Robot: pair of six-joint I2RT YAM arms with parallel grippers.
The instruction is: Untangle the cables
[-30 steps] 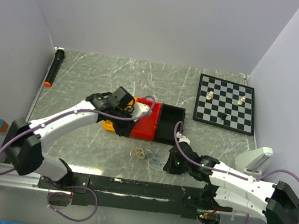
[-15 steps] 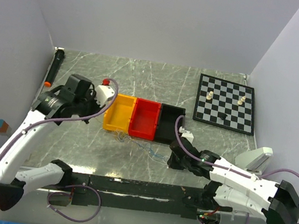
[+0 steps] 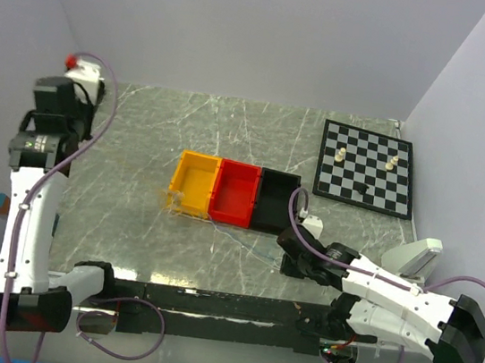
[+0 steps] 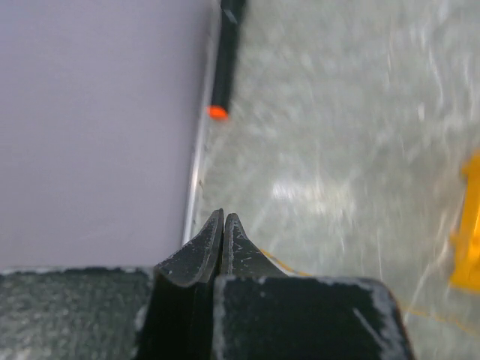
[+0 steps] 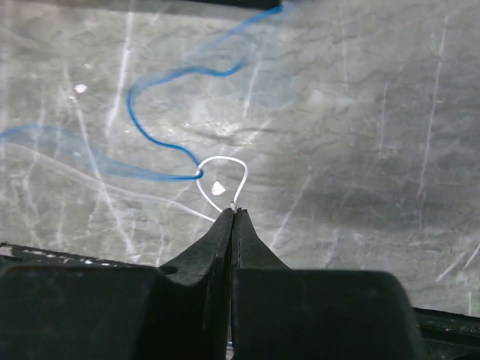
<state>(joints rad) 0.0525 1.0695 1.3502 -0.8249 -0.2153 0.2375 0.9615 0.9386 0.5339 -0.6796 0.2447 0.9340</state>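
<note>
Thin, limp cables (image 3: 249, 247) lie drawn out on the grey, white-veined, stone-look table (image 3: 130, 211). They are in the lower middle of the top view, between the bins and the right claw (image 5: 234, 214). That claw's matte black fingers are pressed tight on a small loop of white wire (image 5: 225, 158), and a wavy blue wire (image 5: 165, 178) hooks through the loop.

The left claw (image 4: 223, 223) is also closed tip to tip. A hair-fine yellow wire (image 4: 427, 313) runs out from beside it toward the lower right, but I cannot tell whether it is pinched.

Three boxy plastic bins sit touching in a row: yellow bin (image 3: 194, 184), red bin (image 3: 235, 194), black bin (image 3: 274, 202). I cannot make out anything in them from above.

A second ago the left arm hung over those bins and the wires were a small knot. Now it stands raised at the upper left, near a black marker (image 4: 225, 52) with an orange tip.
</note>
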